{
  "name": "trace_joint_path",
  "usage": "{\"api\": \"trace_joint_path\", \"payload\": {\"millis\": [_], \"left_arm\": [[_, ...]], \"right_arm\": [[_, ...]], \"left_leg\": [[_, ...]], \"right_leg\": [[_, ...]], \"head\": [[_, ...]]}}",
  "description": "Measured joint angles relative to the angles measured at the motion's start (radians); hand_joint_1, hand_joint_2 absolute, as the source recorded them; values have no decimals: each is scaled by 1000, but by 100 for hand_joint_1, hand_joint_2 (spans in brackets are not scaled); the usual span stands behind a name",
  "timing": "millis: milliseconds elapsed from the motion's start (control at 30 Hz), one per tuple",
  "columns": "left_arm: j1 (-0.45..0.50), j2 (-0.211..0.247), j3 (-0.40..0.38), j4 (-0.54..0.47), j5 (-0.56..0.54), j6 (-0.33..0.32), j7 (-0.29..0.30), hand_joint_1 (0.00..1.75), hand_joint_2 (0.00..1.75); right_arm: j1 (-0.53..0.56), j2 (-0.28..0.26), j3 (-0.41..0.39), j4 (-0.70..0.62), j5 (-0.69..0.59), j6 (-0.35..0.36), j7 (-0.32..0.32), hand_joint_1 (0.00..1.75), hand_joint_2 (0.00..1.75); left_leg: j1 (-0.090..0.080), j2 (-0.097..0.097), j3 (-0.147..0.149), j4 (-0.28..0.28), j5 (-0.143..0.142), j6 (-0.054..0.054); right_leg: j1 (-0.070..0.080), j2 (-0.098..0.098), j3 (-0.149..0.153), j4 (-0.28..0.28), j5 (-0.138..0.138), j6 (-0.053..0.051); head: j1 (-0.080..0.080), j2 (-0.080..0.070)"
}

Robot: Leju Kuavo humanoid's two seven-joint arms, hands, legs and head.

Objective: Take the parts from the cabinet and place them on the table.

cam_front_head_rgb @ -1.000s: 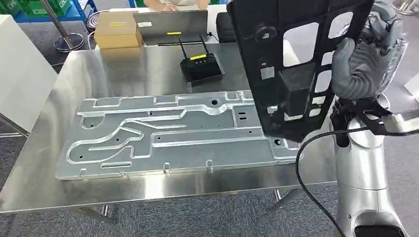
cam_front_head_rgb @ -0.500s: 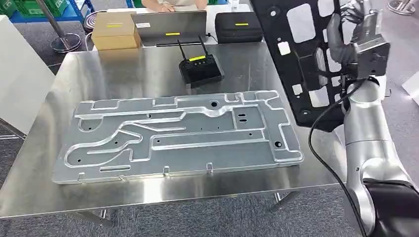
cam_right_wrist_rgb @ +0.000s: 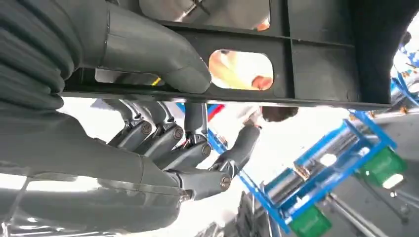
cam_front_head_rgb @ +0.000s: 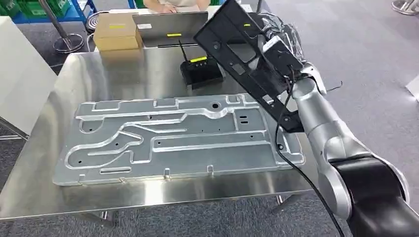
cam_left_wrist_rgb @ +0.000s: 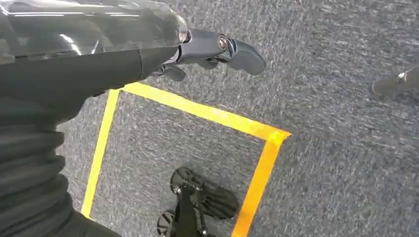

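Note:
My right hand [cam_front_head_rgb: 274, 39] grips a large black panel [cam_front_head_rgb: 225, 37] with several cut-outs. The panel hangs tilted above the right end of the steel table [cam_front_head_rgb: 123, 74], its low corner over the right end of a big machined aluminium plate [cam_front_head_rgb: 173, 138] that lies flat on the table. In the right wrist view my thumb [cam_right_wrist_rgb: 163, 59] presses on a bar of the black panel [cam_right_wrist_rgb: 316, 64], and the other fingers [cam_right_wrist_rgb: 197, 153] curl behind it. My left hand [cam_left_wrist_rgb: 212, 49] hangs over grey carpet with nothing in it.
Behind the plate a black remote controller with two antennas stands on the table. A cardboard box [cam_front_head_rgb: 116, 32] and a grey laptop [cam_front_head_rgb: 170, 24] sit at the far edge, where a person [cam_front_head_rgb: 163, 5] is. A white cabinet side [cam_front_head_rgb: 20, 74] stands at the left. Yellow tape [cam_left_wrist_rgb: 207, 113] marks the floor.
My right arm has swung the black panel from upright at the right side inwards and down over the table, tipping it flatter. The plate has not moved.

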Motion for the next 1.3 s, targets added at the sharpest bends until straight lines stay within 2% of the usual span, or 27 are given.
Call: {"api": "trace_joint_path", "payload": {"millis": [33, 67, 100, 200, 233, 267, 300, 333, 367, 400, 433, 567, 633, 667, 700, 733, 767, 800, 833, 900, 933, 1033, 1100, 1133, 1233, 1267, 1300], "left_arm": [[-1, 0, 0, 0, -3, -2, -1, 0, 175], [-2, 1, 0, 0, -7, -2, -3, 0, 175], [-2, 0, 0, 0, -12, -5, -8, 0, 175], [-1, 2, 0, 0, -16, -5, -24, 0, 175], [-2, 1, 0, 0, -17, -5, -29, 0, 175], [-1, 1, 0, 0, -19, -5, -35, 0, 175], [-1, 1, 0, 0, -24, -3, -43, 0, 175], [-1, 1, 0, 0, -24, -2, -48, 0, 175], [-1, 2, 0, 0, -24, -2, -52, 0, 175], [-1, 1, 0, 0, -24, -2, -55, 0, 175], [-2, 1, 0, 0, -24, -2, -56, 0, 175], [-6, -6, 11, 0, -4, 29, -61, 0, 175], [-9, -6, 16, 0, -3, 31, -62, 0, 175], [-8, -7, 17, 0, -3, 29, -66, 0, 0], [-7, -8, 17, 0, -3, 28, -71, 0, 0], [-7, -9, 18, 0, -6, 28, -73, 0, 0], [-7, -9, 19, 0, -7, 28, -74, 0, 0], [-7, -9, 19, 0, -12, 28, -74, 0, 0], [-7, -10, 19, 0, -13, 28, -74, 0, 0], [-7, -14, 19, 0, -15, 28, -71, 0, 0], [-7, -18, 19, 0, -15, 29, -70, 0, 0], [-8, -18, 21, 0, -16, 38, -65, 0, 0], [-7, -19, 22, 0, -18, 42, -64, 0, 0], [-7, -20, 23, 0, -20, 44, -64, 0, 0], [-5, -18, 25, 0, -23, 47, -65, 0, 0], [-3, -19, 25, 0, -24, 47, -66, 0, 0], [0, -19, 25, 0, -24, 47, -66, 0, 0]], "right_arm": [[-9, 13, 7, 13, 5, 2, 2, 175, 175], [-15, 27, 11, 21, 7, 7, 8, 175, 175], [-19, 39, 15, 33, 12, 13, 11, 175, 175], [-24, 84, 34, 66, 31, 25, 18, 175, 175], [-24, 97, 42, 76, 39, 31, 19, 175, 175], [-24, 107, 49, 85, 45, 37, 22, 175, 175], [-25, 120, 60, 97, 56, 43, 29, 175, 175], [-25, 131, 69, 105, 63, 51, 32, 175, 175], [-24, 141, 78, 111, 71, 58, 34, 0, 0], [-24, 153, 88, 120, 79, 63, 37, 0, 0], [-22, 164, 96, 127, 83, 68, 42, 0, 0], [-9, 217, 126, 150, 98, 89, 51, 0, 0], [-7, 241, 134, 156, 98, 91, 53, 0, 0], [-6, 251, 136, 158, 99, 93, 57, 0, 0], [-2, 261, 141, 162, 101, 98, 62, 0, 0], [4, 271, 145, 166, 102, 103, 63, 0, 0], [10, 278, 148, 170, 103, 106, 65, 0, 0], [13, 284, 150, 173, 103, 106, 68, 0, 0], [13, 291, 153, 176, 103, 106, 68, 0, 0], [8, 296, 154, 176, 103, 106, 69, 0, 0], [6, 300, 154, 176, 99, 106, 69, 0, 0], [9, 306, 154, 180, 90, 105, 69, 0, 0], [9, 307, 154, 181, 86, 104, 69, 0, 0], [7, 308, 154, 181, 82, 103, 68, 0, 0], [14, 310, 154, 184, 76, 102, 63, 0, 0], [20, 310, 154, 186, 74, 101, 61, 0, 0], [24, 310, 154, 187, 73, 101, 61, 0, 0]], "left_leg": [[1, 1, 4, -3, 1, -6], [1, 0, 2, 2, -7, -12], [3, 3, -4, 27, -25, -16], [5, 3, -110, 255, -134, -25], [5, 3, -139, 312, -148, -27], [6, 3, -147, 322, -138, -28], [7, 4, -128, 275, -102, -28], [8, 4, -86, 190, -55, -29], [12, 5, -35, 87, -8, -30], [16, 7, -1, 12, 3, -30], [8, 3, 4, 5, -4, -21], [12, 7, 0, 2, 5, 6], [14, 8, -1, -1, 9, 17], [13, 8, -3, -1, 9, 18], [11, 8, -4, 0, 9, 20], [11, 7, -4, 0, 8, 20], [10, 6, -3, 0, 8, 21], [9, 3, -3, 1, 8, 21], [7, 0, -1, 1, 7, 20], [3, -3, 2, 0, 5, 18], [-3, -2, -1, 1, 4, 14], [3, 0, -1, -3, 6, -1], [3, 1, -1, 2, -4, -11], [2, 3, -16, 42, -34, -15], [6, 3, -125, 267, -135, -26], [7, 3, -148, 310, -140, -29], [10, 3, -142, 292, -116, -31]], "right_leg": [[0, 1, 2, -3, 1, -5], [-10, -1, 10, -16, 7, -15], [-9, -2, 15, -20, 7, -21], [-7, -1, 16, -20, 5, -28], [-6, 0, 18, -20, 5, -29], [-6, 0, 20, -20, 4, -29], [-5, 1, 23, -19, 2, -28], [-6, 1, 27, -19, 0, -26], [-6, 2, 30, -16, -3, -22], [-3, 5, 29, -13, -6, -18], [3, 12, 25, -8, -8, -13], [3, 18, 21, -11, -4, 6], [-1, 5, -9, 56, -56, 14], [-2, 3, -44, 133, -96, 17], [-3, 3, -88, 228, -136, 19], [-3, 2, -123, 297, -157, 19], [-3, 2, -136, 320, -153, 19], [-3, 2, -126, 290, -124, 16], [-1, 2, -92, 217, -79, 9], [7, 1, -3, 26, 8, -17], [10, -3, 10, -2, -6, -23], [15, -2, 7, -7, 0, -24], [1, -6, 22, -34, 12, -28], [0, -5, 26, -39, 14, -34], [0, -6, 26, -38, 13, -35], [0, -6, 25, -37, 12, -35], [-1, -6, 26, -35, 11, -33]], "head": [[0, 0], [0, 0], [0, 0], [0, 0], [0, 0], [0, 0], [0, 0], [0, 0], [0, 0], [0, 0], [0, 0], [0, 0], [0, 0], [0, 0], [0, 0], [0, 0], [0, 0], [0, 0], [0, 0], [0, 0], [0, 0], [0, 0], [0, 0], [0, 0], [0, 0], [0, 0], [0, 0]]}}
